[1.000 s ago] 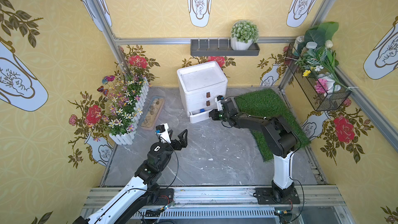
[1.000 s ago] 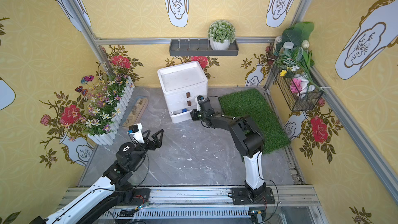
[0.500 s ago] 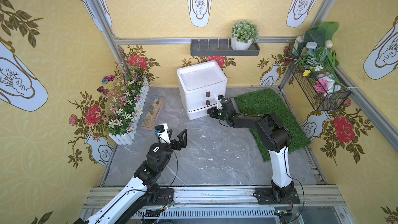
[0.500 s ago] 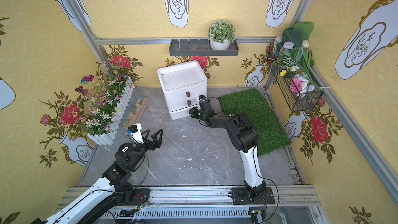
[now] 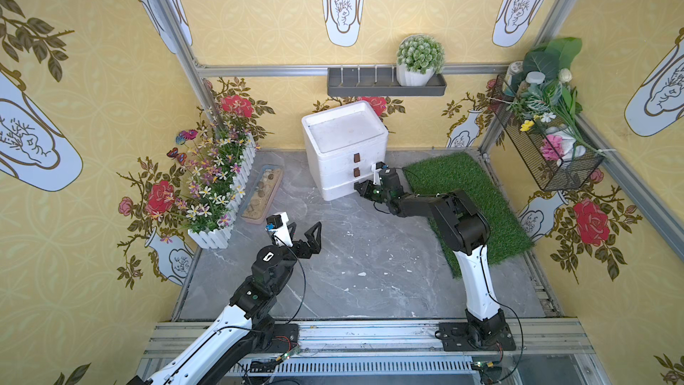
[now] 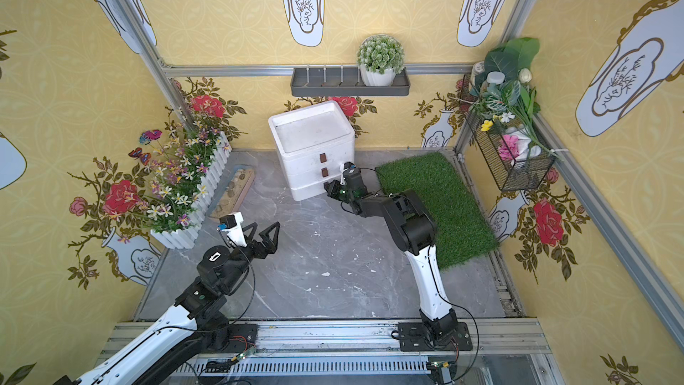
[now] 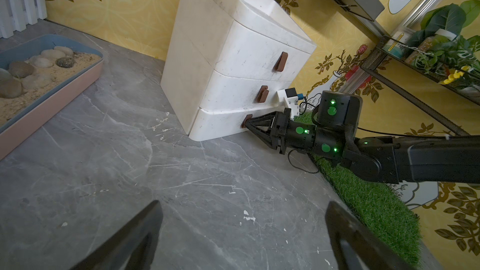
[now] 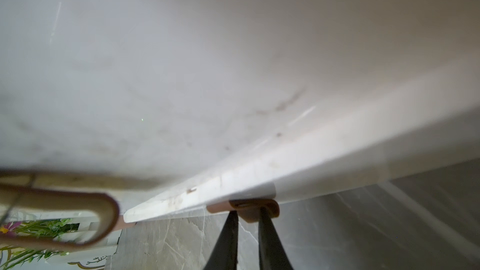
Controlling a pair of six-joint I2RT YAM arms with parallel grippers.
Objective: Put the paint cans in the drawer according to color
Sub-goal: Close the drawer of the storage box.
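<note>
Pushing done: bottom drawer point(image 5: 338, 190) now shut flush, was open second ago. Its brown loop handle point(image 8: 271, 207) seems pinched by right pincer point(image 7: 247, 124). Left pincer point(image 5: 306, 225) held wide open, empty. Paint cans not seen, likely shut inside. White chest point(image 5: 344, 131) smooth, scuffed, round-cornered.

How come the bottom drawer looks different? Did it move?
Yes. The bottom drawer slid back into the white cabinet, toward the wall, and now looks closed. The right gripper pinches its handle.
</note>
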